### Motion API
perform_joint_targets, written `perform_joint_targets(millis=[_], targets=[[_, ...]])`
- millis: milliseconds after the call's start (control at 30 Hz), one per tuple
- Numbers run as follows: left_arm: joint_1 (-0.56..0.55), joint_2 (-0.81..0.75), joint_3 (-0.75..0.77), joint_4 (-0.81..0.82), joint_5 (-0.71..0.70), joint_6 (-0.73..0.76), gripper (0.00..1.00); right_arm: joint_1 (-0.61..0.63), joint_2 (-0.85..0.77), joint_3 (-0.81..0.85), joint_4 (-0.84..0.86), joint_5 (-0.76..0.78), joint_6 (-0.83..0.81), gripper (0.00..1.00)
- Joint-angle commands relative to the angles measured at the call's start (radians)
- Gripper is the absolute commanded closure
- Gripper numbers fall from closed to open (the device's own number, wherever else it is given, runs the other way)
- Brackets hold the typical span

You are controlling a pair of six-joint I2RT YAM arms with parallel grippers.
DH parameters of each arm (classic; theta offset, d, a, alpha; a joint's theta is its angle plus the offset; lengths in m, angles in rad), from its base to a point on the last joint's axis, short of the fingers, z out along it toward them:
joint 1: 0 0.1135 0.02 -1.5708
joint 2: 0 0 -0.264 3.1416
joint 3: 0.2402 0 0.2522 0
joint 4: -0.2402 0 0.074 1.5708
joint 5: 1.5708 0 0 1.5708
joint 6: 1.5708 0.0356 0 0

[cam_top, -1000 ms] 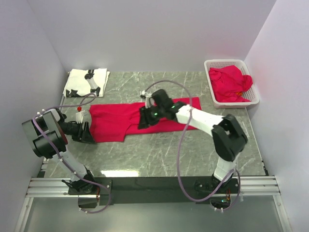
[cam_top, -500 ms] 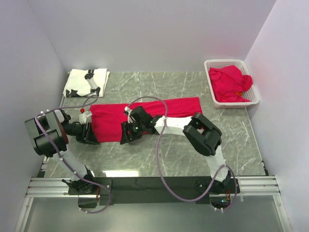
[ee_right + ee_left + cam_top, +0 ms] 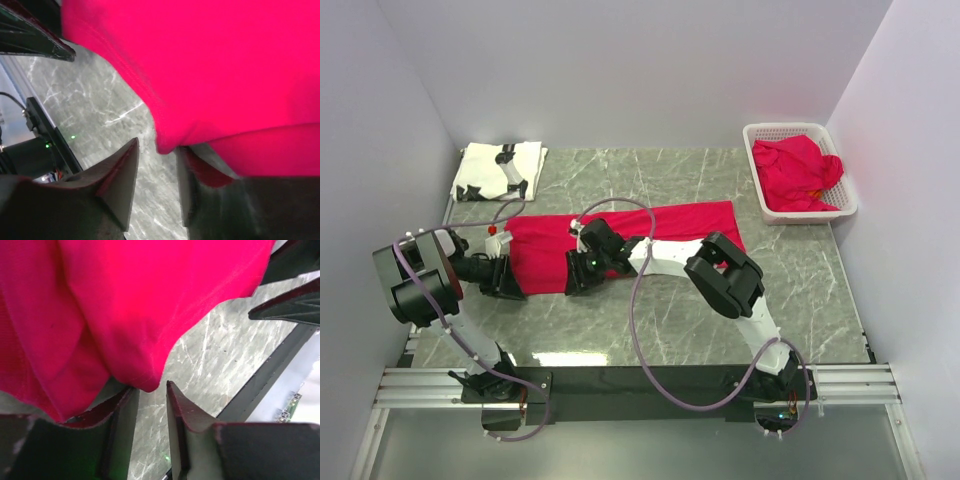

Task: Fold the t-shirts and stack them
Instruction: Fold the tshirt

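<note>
A red t-shirt (image 3: 620, 225) lies as a long strip across the table's middle. My left gripper (image 3: 512, 285) is at its near left corner and my right gripper (image 3: 575, 278) is at its near edge, a little to the right. In the left wrist view the gripper (image 3: 150, 386) is slightly open, with a red cloth corner (image 3: 145, 375) between the tips. In the right wrist view the gripper (image 3: 157, 145) is also slightly open, with a red fold (image 3: 170, 140) at the tips. A folded white t-shirt with black print (image 3: 498, 170) lies at the back left.
A white lattice basket (image 3: 758, 135) at the back right holds more red t-shirts (image 3: 798, 172). The grey marble table (image 3: 650, 310) is walled on three sides. The right arm reaches across the table's middle from the right base.
My right gripper has moved left and nearer, from the shirt's middle to its near left edge, close to the left gripper. The left gripper has barely moved.
</note>
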Motion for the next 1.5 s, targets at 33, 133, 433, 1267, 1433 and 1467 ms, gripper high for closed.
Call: perform_joint_targets(millis=[33,133,433,1267,1433,1467], targets=[[-0.008,-0.009,-0.017,0.073,-0.045,0.038,0.69,0.009,0.016,0.037,-0.023,0.018,-0.006,0.62],[-0.008,-0.019,-0.018,0.055,-0.034,0.057,0.81,0.007,-0.004,0.033,-0.023,0.024,-0.015,0.80],[0.000,-0.068,0.029,-0.039,0.001,0.098,0.99,0.006,-0.063,0.037,-0.033,0.027,-0.036,1.00],[-0.074,0.164,0.692,-0.148,0.262,-0.127,0.99,-0.229,-0.004,0.375,-0.092,-0.044,-0.110,1.00],[-0.132,0.220,0.758,-0.020,0.224,-0.219,0.99,-0.255,0.056,0.415,-0.072,-0.045,-0.116,1.00],[-0.141,0.226,0.758,0.016,0.216,-0.250,0.99,-0.257,0.076,0.418,-0.069,-0.048,-0.116,1.00]])
